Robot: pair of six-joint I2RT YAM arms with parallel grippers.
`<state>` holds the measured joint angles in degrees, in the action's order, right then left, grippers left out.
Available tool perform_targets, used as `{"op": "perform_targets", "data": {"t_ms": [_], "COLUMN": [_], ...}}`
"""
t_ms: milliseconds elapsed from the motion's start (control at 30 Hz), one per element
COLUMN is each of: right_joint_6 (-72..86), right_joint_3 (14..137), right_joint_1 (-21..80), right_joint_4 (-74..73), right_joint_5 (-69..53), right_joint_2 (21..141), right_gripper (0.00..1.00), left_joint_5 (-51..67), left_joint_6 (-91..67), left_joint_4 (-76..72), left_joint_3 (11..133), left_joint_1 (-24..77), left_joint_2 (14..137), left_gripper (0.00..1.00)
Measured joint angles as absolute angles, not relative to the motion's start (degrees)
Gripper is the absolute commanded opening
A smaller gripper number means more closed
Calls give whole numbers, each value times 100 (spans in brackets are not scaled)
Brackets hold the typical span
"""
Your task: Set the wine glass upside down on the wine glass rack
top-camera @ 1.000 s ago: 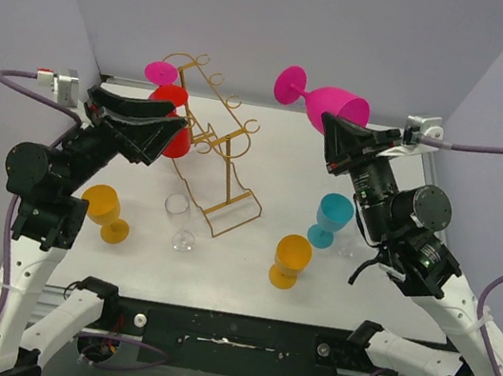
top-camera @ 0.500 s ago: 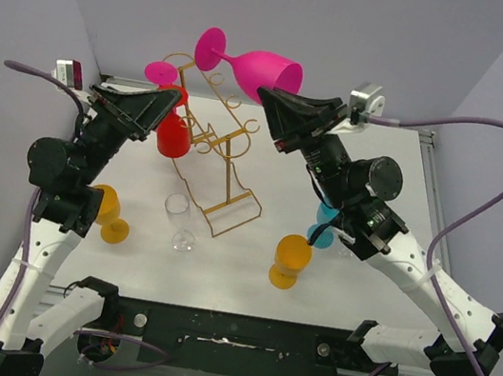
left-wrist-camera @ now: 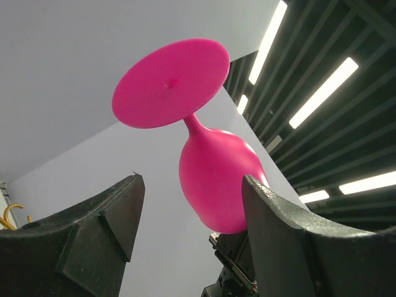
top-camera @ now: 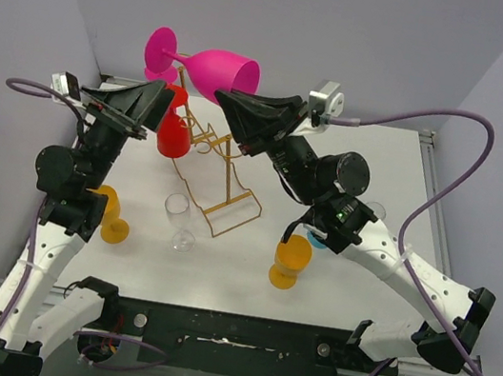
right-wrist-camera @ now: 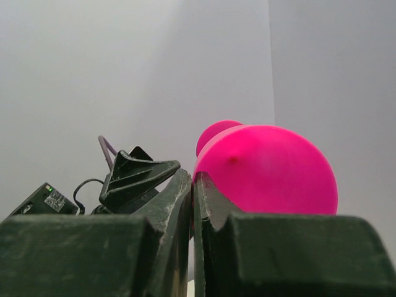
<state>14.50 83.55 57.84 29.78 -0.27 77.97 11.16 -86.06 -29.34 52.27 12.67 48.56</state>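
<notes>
A pink wine glass (top-camera: pixel 215 70) lies on its side in the air above the gold wire rack (top-camera: pixel 227 160), foot to the left. My right gripper (top-camera: pixel 228 100) is shut on its rim; in the right wrist view the jaws (right-wrist-camera: pixel 193 180) pinch the rim of the pink bowl (right-wrist-camera: pixel 272 170). My left gripper (top-camera: pixel 158 95) is open, pointing up just below the glass's foot. In the left wrist view the foot (left-wrist-camera: pixel 170 83) and bowl show above and between my open fingers (left-wrist-camera: pixel 120 213), not touching. A red glass (top-camera: pixel 173 134) hangs upside down on the rack's left side.
On the table stand a clear glass (top-camera: pixel 182 225), a yellow glass (top-camera: pixel 107 212) at the left, an orange glass (top-camera: pixel 290 257), a teal glass (top-camera: pixel 319 241) mostly hidden by my right arm, and another clear glass (top-camera: pixel 373 210) at the right.
My right arm has carried the pink glass leftward, from the right side to above the rack. My left gripper has tilted upward toward the glass's foot.
</notes>
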Motion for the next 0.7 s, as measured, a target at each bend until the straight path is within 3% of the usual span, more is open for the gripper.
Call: {"op": "perform_targets", "data": {"t_ms": [233, 500, 700], "right_joint_6": [1319, 1153, 1131], "right_joint_3": [8440, 8488, 8497], "right_joint_1": [6060, 6270, 6346], "right_joint_4": [2991, 2915, 2877], "right_joint_5": [-71, -110, -176], "right_joint_2": [7972, 8064, 8101], "right_gripper": [0, 0, 0], "left_joint_5": [755, 471, 298], "left_joint_6": [-8818, -9045, -9107], "left_joint_4": [-3035, -3138, -3242], "left_joint_3": [5148, 5033, 4974], "left_joint_1": [1267, 1267, 1267], "left_joint_2": [4720, 4665, 4654], "left_gripper": [62, 43, 39]}}
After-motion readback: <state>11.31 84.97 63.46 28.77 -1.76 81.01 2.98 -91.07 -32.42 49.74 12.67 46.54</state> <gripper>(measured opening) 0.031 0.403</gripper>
